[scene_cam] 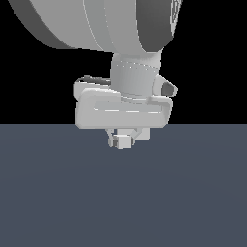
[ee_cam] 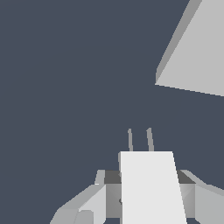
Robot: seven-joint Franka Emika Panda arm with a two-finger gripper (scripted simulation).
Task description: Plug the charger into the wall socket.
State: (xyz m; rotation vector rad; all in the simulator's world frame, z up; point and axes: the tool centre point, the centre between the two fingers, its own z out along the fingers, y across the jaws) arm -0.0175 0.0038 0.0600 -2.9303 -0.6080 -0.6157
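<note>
Black emptiness fills the background above a flat slate-blue bench [scene_cam: 58, 193], whose far edge runs straight across the exterior view. Over that bench hangs the Panda arm [scene_cam: 96, 24], its big grey-and-white links filling the upper part of the exterior view, with the wrist and pale hand body pointing down.

Below the hand body, the gripper [scene_cam: 123, 140] is closed on the charger [scene_cam: 123, 141], a small plain white block seen between the two short fingers and held clear above the bench. From the wrist view the charger [ee_cam: 151, 188] appears as a bright white slab between the grey fingers [ee_cam: 85, 205], and two thin grey prongs [ee_cam: 140, 140] stick out of its far end, side by side and roughly parallel.

Relative to the charger, the wall socket [ee_cam: 197, 48] sits ahead and off to one side in the wrist view: a flat pale-grey plate seen at an angle, one corner and a darker edge showing, with the rest cut off by the frame. The prongs are well apart from it, with bare bench between them. Its orange dots cannot be made out from this angle, and the plate shows only partly in the exterior view, behind the gripper.
</note>
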